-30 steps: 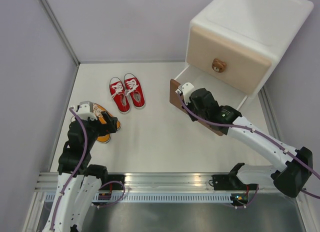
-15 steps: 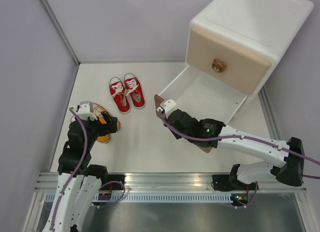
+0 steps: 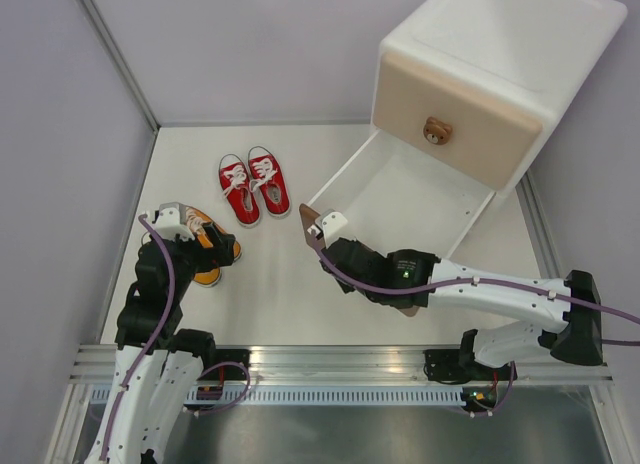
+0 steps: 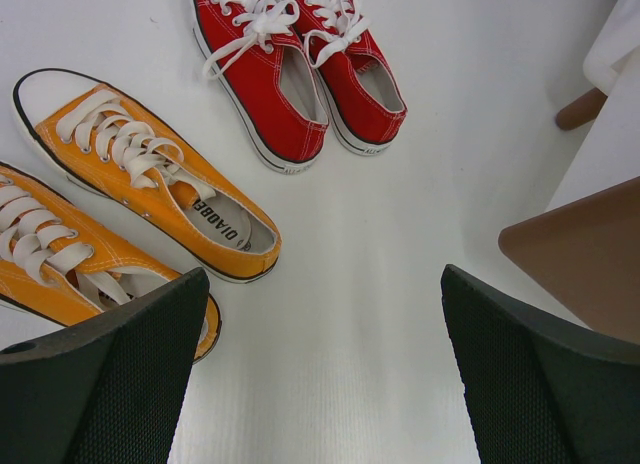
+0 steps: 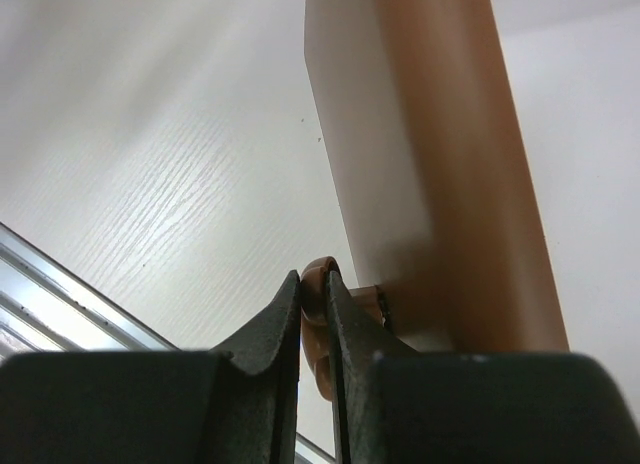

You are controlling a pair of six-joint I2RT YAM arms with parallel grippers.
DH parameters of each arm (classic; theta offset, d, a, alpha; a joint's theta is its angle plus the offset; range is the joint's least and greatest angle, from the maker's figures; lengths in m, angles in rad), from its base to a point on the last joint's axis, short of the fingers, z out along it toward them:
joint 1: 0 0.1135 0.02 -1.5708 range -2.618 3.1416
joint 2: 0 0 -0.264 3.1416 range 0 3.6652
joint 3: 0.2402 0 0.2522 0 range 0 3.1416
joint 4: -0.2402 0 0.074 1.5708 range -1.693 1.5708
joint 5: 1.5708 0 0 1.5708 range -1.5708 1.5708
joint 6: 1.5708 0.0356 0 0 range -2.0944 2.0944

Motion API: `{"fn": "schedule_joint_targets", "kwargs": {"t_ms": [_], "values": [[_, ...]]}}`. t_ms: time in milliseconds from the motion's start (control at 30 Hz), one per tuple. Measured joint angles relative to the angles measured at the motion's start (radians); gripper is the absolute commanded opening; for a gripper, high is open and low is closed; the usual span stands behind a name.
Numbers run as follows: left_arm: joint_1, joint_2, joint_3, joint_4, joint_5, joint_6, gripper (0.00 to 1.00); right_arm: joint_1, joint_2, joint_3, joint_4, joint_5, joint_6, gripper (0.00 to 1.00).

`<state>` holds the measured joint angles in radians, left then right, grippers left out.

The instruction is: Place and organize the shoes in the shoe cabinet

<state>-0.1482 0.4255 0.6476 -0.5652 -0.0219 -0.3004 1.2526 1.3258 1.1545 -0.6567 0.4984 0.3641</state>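
Note:
The white shoe cabinet [image 3: 500,54] stands at the back right, its beige upper drawer [image 3: 455,109] closed. Its lower drawer [image 3: 400,199] is pulled far out, showing a white inside. My right gripper [image 3: 325,246] [image 5: 313,279] is shut on the bear-head knob [image 5: 318,319] of the brown drawer front [image 5: 420,134]. Two red shoes [image 3: 253,187] [image 4: 290,74] lie side by side at mid-left. Two orange shoes [image 3: 212,246] [image 4: 150,174] lie nearer, partly under my left gripper [image 3: 190,229] [image 4: 322,284], which hangs open above the floor beside them, holding nothing.
Lilac walls [image 3: 60,164] close in the white floor on the left, back and right. An aluminium rail [image 3: 330,359] runs along the near edge. The brown drawer front [image 4: 590,254] and a cabinet foot [image 4: 582,109] show at the right of the left wrist view.
My right gripper has drawn the lower drawer further out toward the near left, exposing its white inside. The left arm and all the shoes have stayed still.

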Motion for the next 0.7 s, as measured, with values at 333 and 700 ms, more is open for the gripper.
{"fn": "schedule_joint_targets", "kwargs": {"t_ms": [333, 700], "values": [[0.0, 0.0, 0.0, 0.0, 0.0, 0.0, 1.0, 0.011, 0.033, 0.038, -0.006, 0.039, 0.059, 0.36], [0.0, 0.007, 0.0, 0.0, 0.0, 0.0, 1.0, 0.066, 0.006, 0.13, 0.006, 0.011, 0.095, 0.66]]}}
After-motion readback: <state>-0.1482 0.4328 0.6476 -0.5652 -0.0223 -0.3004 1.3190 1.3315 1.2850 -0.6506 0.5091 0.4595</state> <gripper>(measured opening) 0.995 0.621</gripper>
